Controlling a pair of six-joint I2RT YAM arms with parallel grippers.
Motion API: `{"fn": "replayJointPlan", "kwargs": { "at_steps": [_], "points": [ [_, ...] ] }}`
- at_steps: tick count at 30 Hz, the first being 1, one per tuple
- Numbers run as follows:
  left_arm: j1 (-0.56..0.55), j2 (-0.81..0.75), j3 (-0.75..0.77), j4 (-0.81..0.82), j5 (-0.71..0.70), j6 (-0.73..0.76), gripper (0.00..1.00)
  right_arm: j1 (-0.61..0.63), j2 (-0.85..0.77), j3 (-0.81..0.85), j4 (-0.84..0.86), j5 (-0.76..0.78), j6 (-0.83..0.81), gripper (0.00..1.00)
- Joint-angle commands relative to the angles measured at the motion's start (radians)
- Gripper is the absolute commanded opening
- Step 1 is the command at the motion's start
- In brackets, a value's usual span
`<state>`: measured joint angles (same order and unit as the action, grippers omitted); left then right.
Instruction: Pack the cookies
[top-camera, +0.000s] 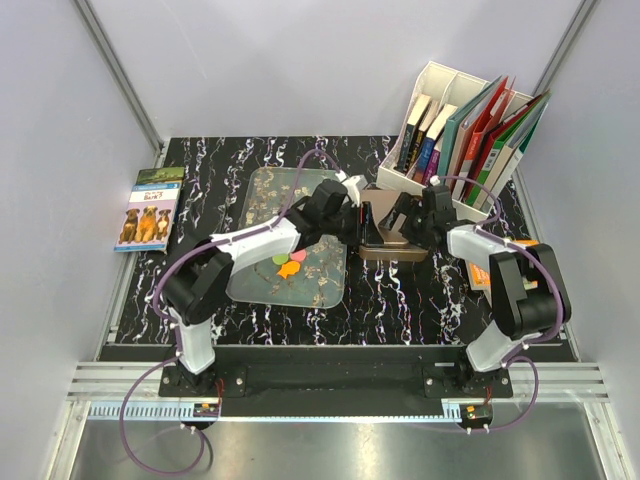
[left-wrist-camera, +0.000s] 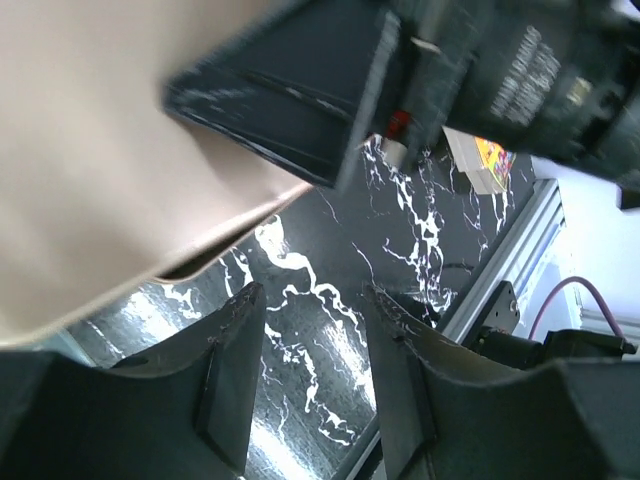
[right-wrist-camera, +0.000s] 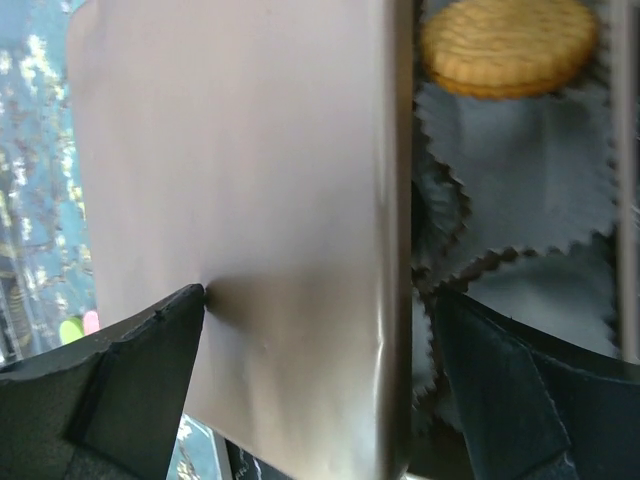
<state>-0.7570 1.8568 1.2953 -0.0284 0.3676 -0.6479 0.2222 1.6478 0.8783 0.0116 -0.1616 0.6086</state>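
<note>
Left tool (left-wrist-camera: 312, 295) and right tool (right-wrist-camera: 320, 298) are gaping empty, one round tan biscuit (right-wrist-camera: 508, 45) boxed ahead, flat coloured discs (top-camera: 289, 265) waiting unpacked.

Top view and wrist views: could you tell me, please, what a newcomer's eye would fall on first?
The left gripper and right gripper meet at the brown box in mid-table, the right one straddling its lid beside a round biscuit among paper cups. Left of the box, coloured cookies lie on a glass tray, and a white rack of books stands at the far right.
</note>
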Motion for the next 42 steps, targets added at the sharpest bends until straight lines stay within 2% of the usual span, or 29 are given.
{"fn": "replayJointPlan", "kwargs": {
  "at_steps": [1, 7, 14, 21, 25, 28, 30, 31, 34, 37, 38, 42],
  "points": [
    [0.013, 0.038, 0.09, 0.032, -0.012, 0.027, 0.46, 0.003, -0.098, -0.022, -0.209, 0.12, -0.04, 1.0],
    [0.012, 0.149, 0.174, 0.001, -0.004, 0.014, 0.43, 0.003, -0.21, 0.057, -0.329, 0.157, -0.066, 1.0],
    [0.012, 0.17, 0.177, 0.025, 0.011, -0.01, 0.42, 0.003, -0.261, 0.071, -0.384, 0.243, -0.089, 1.0],
    [0.045, 0.075, 0.133, 0.065, 0.007, -0.024, 0.43, 0.003, -0.368, 0.073, -0.421, 0.352, -0.098, 1.0],
    [0.09, -0.016, 0.095, 0.071, 0.004, -0.039, 0.45, 0.003, -0.376, 0.064, -0.427, 0.421, -0.087, 1.0],
    [0.122, -0.091, 0.038, 0.064, -0.064, -0.052, 0.45, 0.002, -0.367, 0.051, -0.426, 0.444, -0.063, 0.98],
    [0.148, -0.119, 0.013, 0.032, -0.154, -0.067, 0.44, 0.003, -0.355, 0.048, -0.426, 0.451, -0.04, 0.9],
    [0.157, -0.131, -0.002, 0.003, -0.18, -0.073, 0.42, 0.003, -0.349, 0.047, -0.423, 0.455, -0.033, 0.75],
    [0.188, -0.134, -0.016, -0.054, -0.258, -0.094, 0.35, 0.003, -0.342, 0.047, -0.415, 0.464, -0.017, 0.53],
    [0.197, -0.116, -0.007, -0.111, -0.34, -0.104, 0.31, 0.0, -0.35, 0.044, -0.406, 0.499, 0.013, 0.18],
    [0.199, -0.105, -0.001, -0.128, -0.354, -0.113, 0.28, -0.004, -0.355, 0.042, -0.401, 0.511, 0.022, 0.0],
    [0.202, -0.044, 0.027, -0.188, -0.364, -0.144, 0.23, -0.038, -0.335, 0.044, -0.386, 0.554, 0.068, 0.0]
  ]
}}
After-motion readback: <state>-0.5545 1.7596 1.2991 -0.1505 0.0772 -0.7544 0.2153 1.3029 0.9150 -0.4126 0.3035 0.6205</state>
